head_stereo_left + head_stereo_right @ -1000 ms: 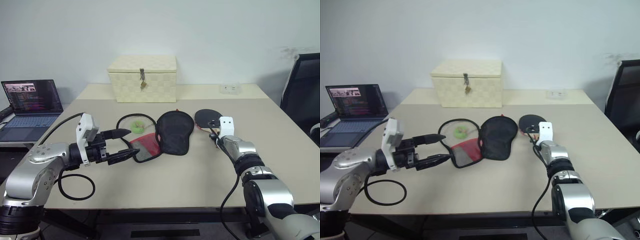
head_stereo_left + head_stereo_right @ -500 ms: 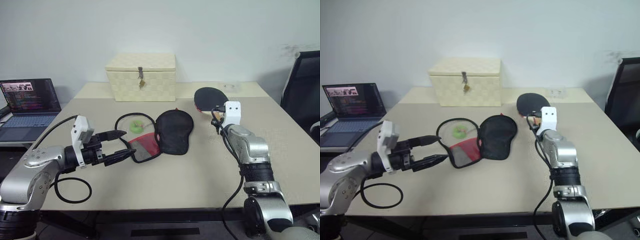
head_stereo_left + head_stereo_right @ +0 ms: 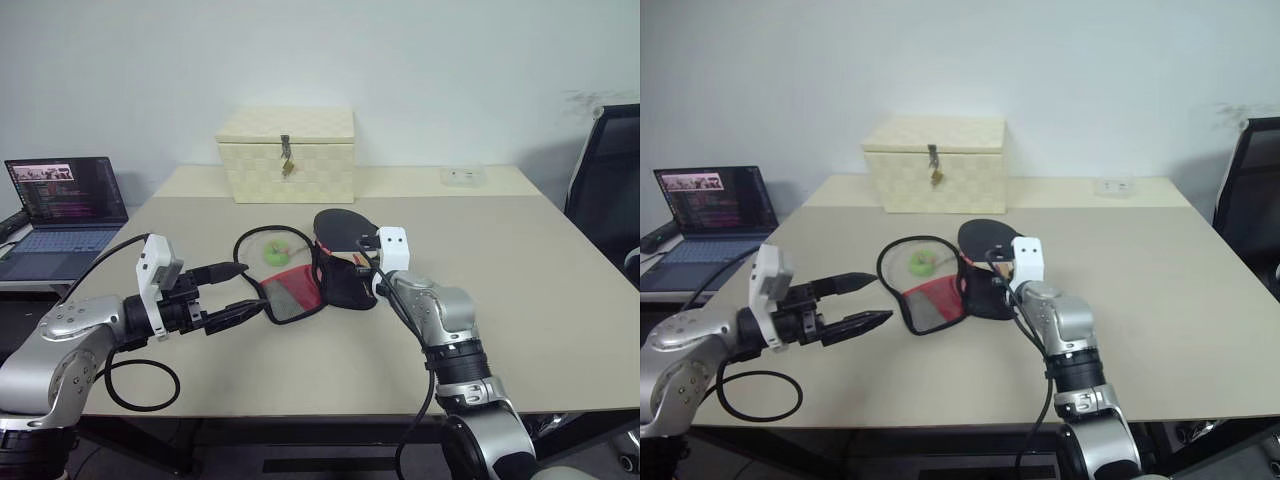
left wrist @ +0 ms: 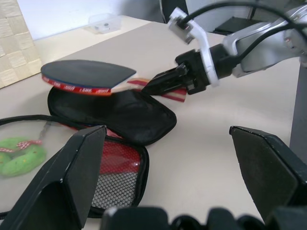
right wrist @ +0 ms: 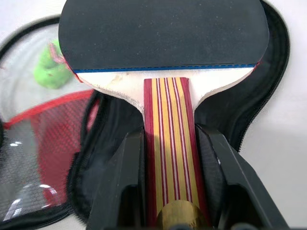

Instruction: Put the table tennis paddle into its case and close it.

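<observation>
My right gripper (image 5: 170, 160) is shut on the striped wooden handle of the table tennis paddle (image 5: 163, 33). It holds the black blade (image 3: 338, 224) level, just above the case (image 3: 347, 283). The case lies unzipped on the table, its black half (image 4: 115, 111) under the blade and its red mesh half (image 3: 290, 295) to the left. My left gripper (image 3: 236, 289) hovers open just left of the red half, pointing at it, with nothing between its fingers (image 4: 79, 172).
A black-rimmed clear panel with a green soft thing (image 3: 272, 250) lies behind the red half. A cream checkered box (image 3: 286, 155) stands at the back, a laptop (image 3: 65, 205) on the left, a black chair (image 3: 605, 180) on the right. A black cable loop (image 3: 140, 375) hangs by my left arm.
My right gripper lifted the paddle from the table's right side and swung it left, so that it is now over the open case. The left gripper stayed open and in place.
</observation>
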